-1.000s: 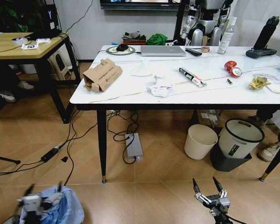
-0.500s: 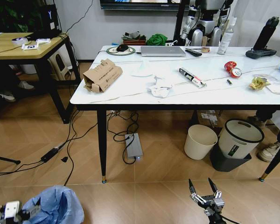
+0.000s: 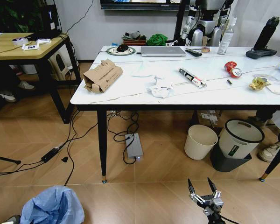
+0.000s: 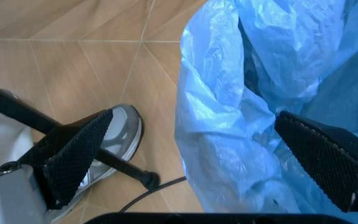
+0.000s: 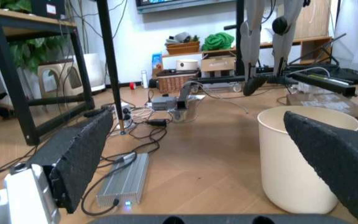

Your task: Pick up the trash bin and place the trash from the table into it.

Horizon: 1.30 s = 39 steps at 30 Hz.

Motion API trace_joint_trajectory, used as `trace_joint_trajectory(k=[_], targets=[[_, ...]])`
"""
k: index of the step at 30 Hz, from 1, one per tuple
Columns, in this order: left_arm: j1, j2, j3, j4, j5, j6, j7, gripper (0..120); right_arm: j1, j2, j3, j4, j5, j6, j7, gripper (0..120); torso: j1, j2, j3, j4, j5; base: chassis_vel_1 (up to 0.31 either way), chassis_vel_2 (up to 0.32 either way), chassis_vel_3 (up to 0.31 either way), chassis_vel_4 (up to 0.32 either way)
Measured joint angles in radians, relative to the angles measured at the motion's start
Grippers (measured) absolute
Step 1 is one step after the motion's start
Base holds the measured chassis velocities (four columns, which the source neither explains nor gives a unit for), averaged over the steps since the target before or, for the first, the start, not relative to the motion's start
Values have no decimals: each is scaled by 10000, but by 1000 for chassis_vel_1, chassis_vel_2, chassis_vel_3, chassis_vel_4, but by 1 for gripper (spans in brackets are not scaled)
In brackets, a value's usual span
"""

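Blue crinkled plastic lines the trash bin (image 3: 52, 206), which stands on the wood floor at our near left, well apart from the surface. Our left end effector (image 4: 204, 154) has its pads spread wide, one pad over the bag's rim and the other out over bare floor beside a shoe (image 4: 113, 140). We judge the bin light and its liner soft and slippery, so the hold should close on the firm rim under the bag, not on loose film. Our right end effector (image 3: 199, 186) hangs low with its fingers apart, near the cream bin (image 3: 200, 141). Open floor lies ahead of us, though cables and a power strip (image 3: 134, 146) sit under the surface's near edge. Farther off, the marble surface (image 3: 107, 95) carries the torn cardboard box (image 3: 102, 74), tissues (image 3: 159, 87) and crushed red can (image 3: 233, 68)
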Motion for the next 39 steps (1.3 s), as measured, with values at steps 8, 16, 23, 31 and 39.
trace_joint_trajectory(k=[8, 16, 23, 31, 39], targets=[[-905, -74, 350, 652, -21, -18, 8, 100, -99, -4, 18, 29, -215, 19, -4, 100, 3, 5, 4, -2, -2, 0, 0, 0, 0], [-1543, -74, 507, 1461, 53, -106, 98, 98, -145, -9, 88, 91, -317, 22, -4, 100, 3, 10, 6, -1, -2, 0, 0, 0, 0], [-1893, -163, 619, 2045, 279, -326, 265, 93, -196, -9, 137, 190, -397, -9, 7, 100, 5, 12, 8, 0, -2, 0, 0, 0, 0], [-1996, -178, 663, 2187, 213, -526, 466, 71, -237, -9, 168, 299, -502, -71, 36, 100, 5, 14, 9, 0, -1, 0, 0, 0, 0], [-1981, -179, 663, 2243, 216, -545, 539, 41, -273, -10, 171, 327, -532, -74, 41, 100, 5, 16, 9, 0, -1, 0, 0, 0, 0]])
